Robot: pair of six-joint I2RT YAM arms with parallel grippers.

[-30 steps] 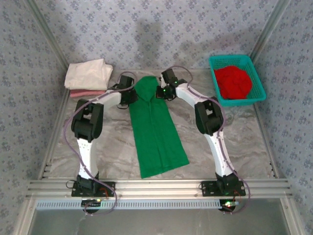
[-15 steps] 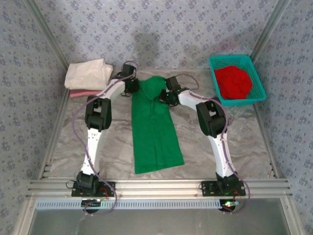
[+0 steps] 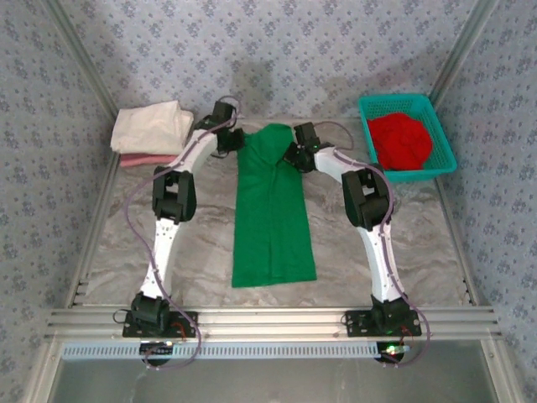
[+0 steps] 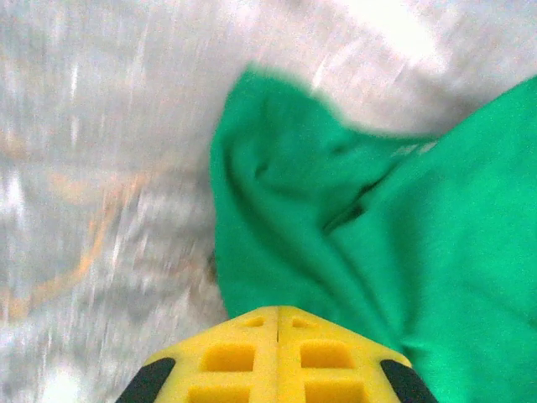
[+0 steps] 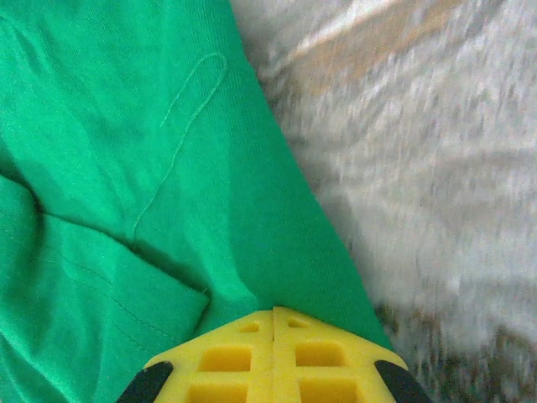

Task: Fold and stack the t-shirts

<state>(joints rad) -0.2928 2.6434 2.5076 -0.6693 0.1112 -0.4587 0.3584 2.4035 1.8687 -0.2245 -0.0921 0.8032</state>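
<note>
**Desk:** Where is the shirt lying?

**Me:** I've got the green t-shirt point(image 3: 273, 214) as a long, narrow strip down the middle of the table point(image 3: 193, 243), between the two arms. Its near end is a flat, square hem towards the bases. Its far end is bunched and rounded. The cloth is a solid bright green with a soft crease running lengthwise.

**Desk:** And the jaws?

**Me:** The left gripper point(image 3: 232, 139) is at the far left corner of the strip and the right gripper point(image 3: 295, 156) is at its far right edge. On my left wrist view the yellow pads point(image 4: 226, 357) are pressed together with no gap, and rumpled green cloth runs in under the tips. On the right wrist view the pads point(image 5: 323, 357) also meet flush, pinching the shirt's edge where a folded hem shows. A thin loop of thread point(image 5: 189, 109) lies on the cloth there.

**Desk:** And the others?

**Me:** The cream-white t-shirt point(image 3: 151, 126) is folded on top of the pink t-shirt point(image 3: 134, 159) at the far left. The red t-shirt point(image 3: 401, 140) is heaped in the teal basket point(image 3: 394, 99) at the far right.
</note>
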